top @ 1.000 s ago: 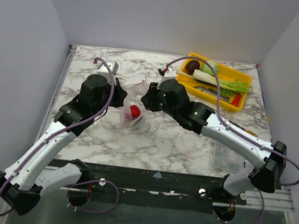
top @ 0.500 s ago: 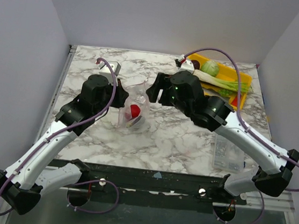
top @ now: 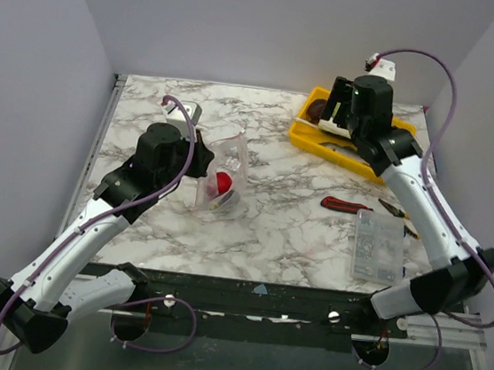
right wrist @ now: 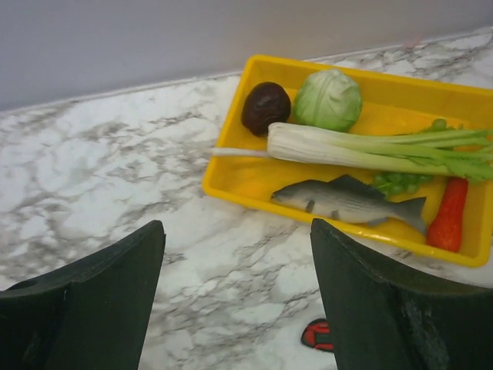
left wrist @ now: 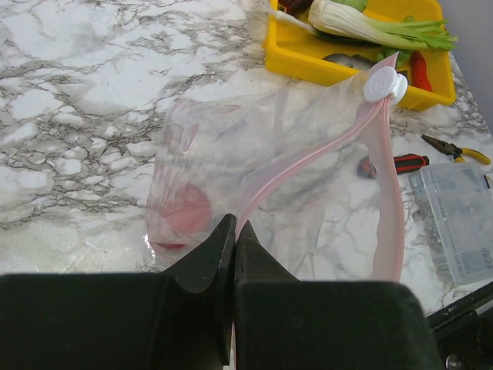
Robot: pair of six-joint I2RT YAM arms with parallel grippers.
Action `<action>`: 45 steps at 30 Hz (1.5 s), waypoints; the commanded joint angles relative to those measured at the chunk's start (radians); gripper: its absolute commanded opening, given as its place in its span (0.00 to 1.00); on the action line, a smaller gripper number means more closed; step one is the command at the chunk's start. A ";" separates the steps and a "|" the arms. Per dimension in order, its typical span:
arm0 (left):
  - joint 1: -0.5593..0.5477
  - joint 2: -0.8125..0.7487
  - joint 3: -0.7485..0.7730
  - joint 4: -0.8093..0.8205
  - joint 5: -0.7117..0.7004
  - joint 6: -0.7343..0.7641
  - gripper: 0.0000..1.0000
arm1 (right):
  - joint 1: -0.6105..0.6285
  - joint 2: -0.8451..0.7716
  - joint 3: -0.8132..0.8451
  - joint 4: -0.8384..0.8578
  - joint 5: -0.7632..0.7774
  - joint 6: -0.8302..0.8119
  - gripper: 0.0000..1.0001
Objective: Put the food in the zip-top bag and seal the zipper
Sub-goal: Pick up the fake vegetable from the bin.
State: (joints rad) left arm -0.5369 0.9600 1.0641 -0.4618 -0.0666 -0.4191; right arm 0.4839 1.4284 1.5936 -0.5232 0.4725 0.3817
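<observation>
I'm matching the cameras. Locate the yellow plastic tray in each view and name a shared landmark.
Top external: yellow plastic tray at the table's far right corner.
Left wrist: tray along the top right edge.
Right wrist: tray fills the upper right.
Shared landmark: red-handled pliers on the marble beside the tray.

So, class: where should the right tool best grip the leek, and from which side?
Probably the white stalk of the leek, from straight above, closing across its width: it lies flat along the yellow tray, with the cabbage close behind and the fish close in front, crowding a side approach.
</observation>
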 commanded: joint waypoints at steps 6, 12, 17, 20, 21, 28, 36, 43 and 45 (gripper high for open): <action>-0.005 0.021 -0.027 0.022 -0.033 0.031 0.00 | -0.127 0.466 0.171 0.134 -0.322 -0.541 0.80; -0.004 0.061 -0.021 0.013 -0.042 0.035 0.00 | -0.179 0.630 0.252 0.220 -0.544 -0.695 0.75; -0.004 0.092 -0.004 -0.002 -0.037 0.041 0.00 | -0.182 0.739 0.280 0.257 -0.573 -0.785 0.69; -0.004 0.112 0.018 -0.015 -0.047 0.051 0.00 | -0.183 0.773 0.271 0.297 -0.559 -0.817 0.68; -0.004 0.119 0.024 -0.017 -0.047 0.051 0.00 | -0.182 0.778 0.260 0.308 -0.561 -0.833 0.68; 0.000 0.139 0.039 -0.023 -0.038 0.057 0.00 | -0.182 0.833 0.227 0.391 -0.550 -0.904 0.63; 0.015 0.143 0.038 -0.026 -0.047 0.062 0.00 | -0.178 0.878 0.216 0.458 -0.563 -0.879 0.55; 0.046 0.131 0.096 -0.081 -0.145 0.072 0.00 | -0.175 0.827 0.114 0.605 -0.558 -0.850 0.11; 0.062 0.115 0.102 -0.095 -0.167 0.068 0.00 | -0.172 0.786 0.080 0.639 -0.553 -0.827 0.06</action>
State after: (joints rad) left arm -0.5049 1.1053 1.1110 -0.5068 -0.1345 -0.3618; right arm 0.3019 2.2784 1.7443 -0.0051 -0.0738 -0.4881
